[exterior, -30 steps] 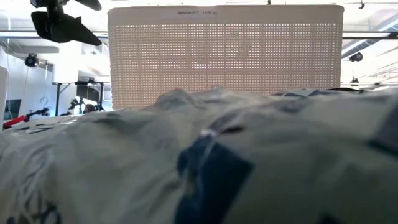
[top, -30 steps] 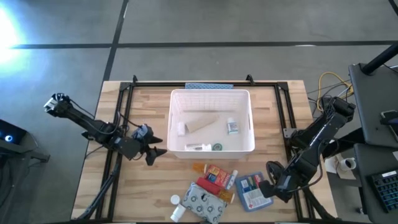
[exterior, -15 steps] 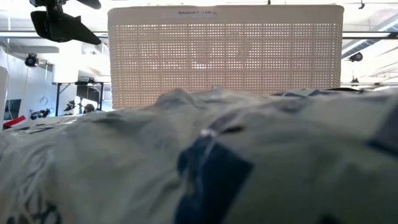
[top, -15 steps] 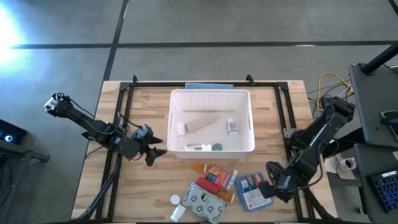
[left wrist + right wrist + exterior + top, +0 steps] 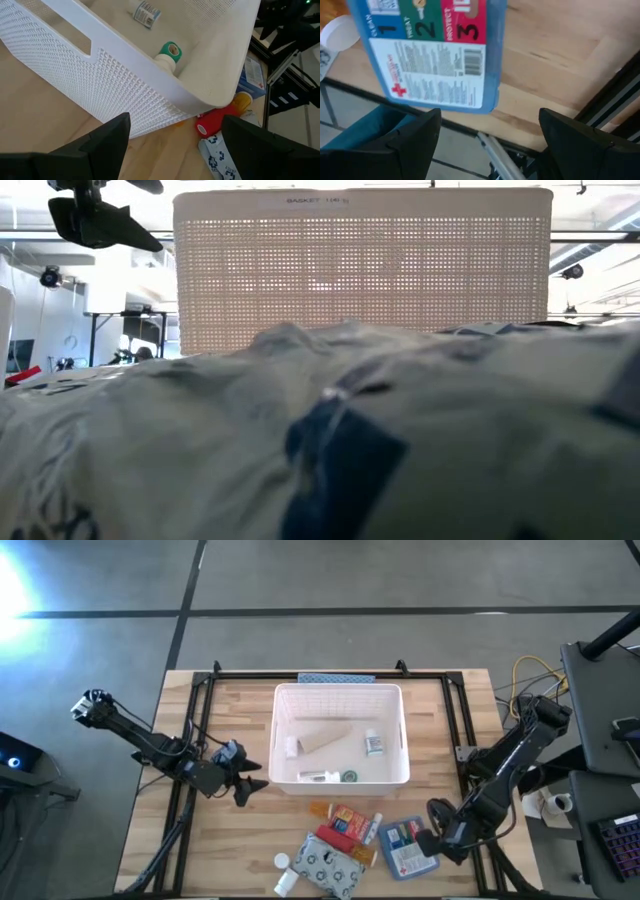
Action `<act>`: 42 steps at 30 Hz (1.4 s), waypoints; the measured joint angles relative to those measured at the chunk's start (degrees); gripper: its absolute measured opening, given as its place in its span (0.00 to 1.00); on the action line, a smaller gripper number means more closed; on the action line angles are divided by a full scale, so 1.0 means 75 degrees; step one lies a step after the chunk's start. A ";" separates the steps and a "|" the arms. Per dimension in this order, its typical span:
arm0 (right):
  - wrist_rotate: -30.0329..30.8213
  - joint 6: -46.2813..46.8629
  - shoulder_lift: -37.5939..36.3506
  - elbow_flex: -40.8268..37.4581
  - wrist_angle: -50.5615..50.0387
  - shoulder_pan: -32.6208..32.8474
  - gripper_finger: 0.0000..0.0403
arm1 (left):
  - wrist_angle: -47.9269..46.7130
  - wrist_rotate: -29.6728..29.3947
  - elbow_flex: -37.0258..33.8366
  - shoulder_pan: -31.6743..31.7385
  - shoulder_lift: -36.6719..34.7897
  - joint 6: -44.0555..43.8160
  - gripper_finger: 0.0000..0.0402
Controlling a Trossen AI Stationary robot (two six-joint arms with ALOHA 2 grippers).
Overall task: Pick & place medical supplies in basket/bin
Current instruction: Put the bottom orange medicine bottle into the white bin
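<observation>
The white slotted bin (image 5: 340, 747) stands mid-table and holds a white pill bottle (image 5: 292, 746), a small bottle (image 5: 373, 743) and a green roll of tape. On the table in front of it lie an orange vial (image 5: 320, 809), a red-orange box (image 5: 348, 822), a red tube (image 5: 212, 120), a grey patterned pouch (image 5: 327, 865) and a blue-white flat box (image 5: 405, 845). My left gripper (image 5: 255, 775) hovers open by the bin's near-left corner. My right gripper (image 5: 432, 833) is open just right of the flat box (image 5: 435, 55), its fingers apart from it.
A black frame (image 5: 200, 740) runs along the table's edges. A white bottle and a round white item lie left of the pouch. In the low view the pouch (image 5: 330, 430) fills the foreground and hides most of the table; the bin wall (image 5: 360, 270) rises behind it.
</observation>
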 joint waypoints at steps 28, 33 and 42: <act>0.1231 -0.1911 0.1997 0.0674 0.2118 -0.0216 0.81 | 0.0719 0.1008 -0.0003 -0.1148 0.2453 -0.1267 0.73; 0.1583 -0.2596 0.1947 0.1113 0.1399 -0.0572 0.81 | 0.1363 0.0987 -0.0003 -0.1128 0.2924 -0.1200 0.73; 0.2381 -0.4431 0.2279 0.1664 0.1161 -0.1782 0.81 | 0.1745 0.0752 -0.0003 -0.0525 0.3182 -0.0654 0.73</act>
